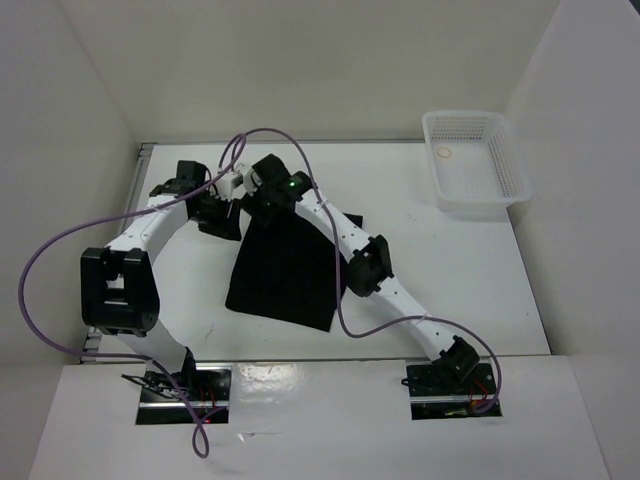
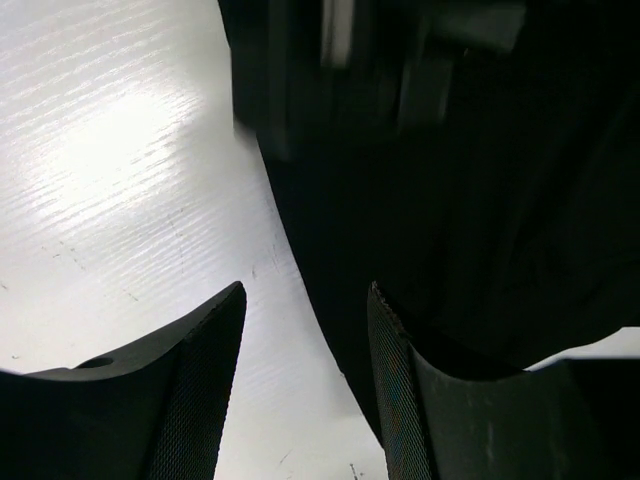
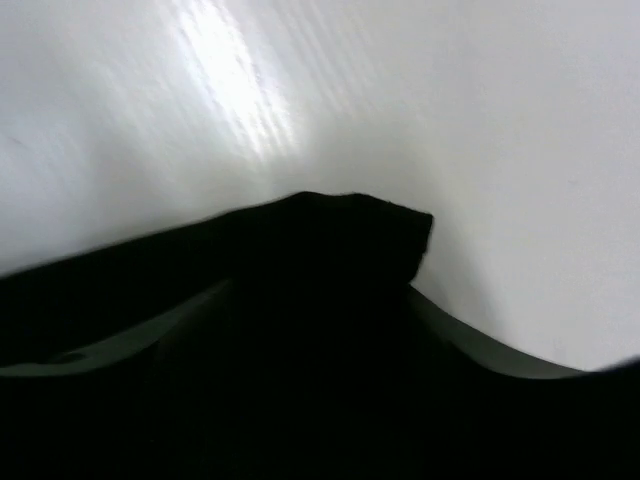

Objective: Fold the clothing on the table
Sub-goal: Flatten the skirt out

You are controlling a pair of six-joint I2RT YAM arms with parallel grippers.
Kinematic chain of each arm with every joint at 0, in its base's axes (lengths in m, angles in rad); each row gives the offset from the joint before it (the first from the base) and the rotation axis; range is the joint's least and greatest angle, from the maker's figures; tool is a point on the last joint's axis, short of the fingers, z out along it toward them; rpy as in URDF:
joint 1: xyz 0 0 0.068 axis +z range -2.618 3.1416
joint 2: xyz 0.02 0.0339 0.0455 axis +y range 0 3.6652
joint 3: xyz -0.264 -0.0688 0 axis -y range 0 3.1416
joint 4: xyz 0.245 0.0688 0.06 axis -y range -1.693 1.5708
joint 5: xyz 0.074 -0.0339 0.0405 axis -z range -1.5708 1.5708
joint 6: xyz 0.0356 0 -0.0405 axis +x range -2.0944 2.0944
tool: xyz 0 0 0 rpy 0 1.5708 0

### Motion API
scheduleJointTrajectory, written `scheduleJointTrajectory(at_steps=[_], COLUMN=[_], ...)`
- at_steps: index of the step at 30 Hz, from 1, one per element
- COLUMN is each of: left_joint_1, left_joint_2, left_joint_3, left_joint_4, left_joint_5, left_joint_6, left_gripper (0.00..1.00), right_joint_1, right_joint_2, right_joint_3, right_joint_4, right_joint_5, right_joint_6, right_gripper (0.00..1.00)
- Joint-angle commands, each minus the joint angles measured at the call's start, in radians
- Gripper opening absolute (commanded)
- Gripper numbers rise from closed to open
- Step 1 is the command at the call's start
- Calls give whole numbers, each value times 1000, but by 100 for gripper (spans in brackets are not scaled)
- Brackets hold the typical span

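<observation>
Clothing (image 1: 283, 270): black, at the middle of the table (image 1: 440, 270), far edge at both claws.
Left claw (image 2: 306, 290): spread open astride the clothing's edge, gripping nothing.
Right claw (image 1: 250, 190): opening at the clothing's far edge.
Progress: probably early, no finished fold showing.

robot lab booth: white walls (image 1: 300, 60) boxing in a white table (image 1: 480, 270).

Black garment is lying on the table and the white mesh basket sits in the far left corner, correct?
Not quite. The basket sits in the far right corner, not the left; the top external view shows it. The clothing does lie on the table.
</observation>
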Motion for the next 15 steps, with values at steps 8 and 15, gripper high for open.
scheduleJointTrajectory(at_steps=[8, 15], left_joint_1=[6, 6], left_joint_2=[-60, 0], left_joint_3=[16, 111], left_joint_4=[-20, 17], left_joint_5=[63, 140], left_joint_6=[-12, -12], left_gripper=[61, 69], right_joint_1=[-23, -305], right_joint_2=[-258, -659], right_joint_3=[-57, -496], right_joint_4=[-17, -23], right_joint_5=[31, -98], right_joint_6=[61, 83], right_gripper=[93, 99])
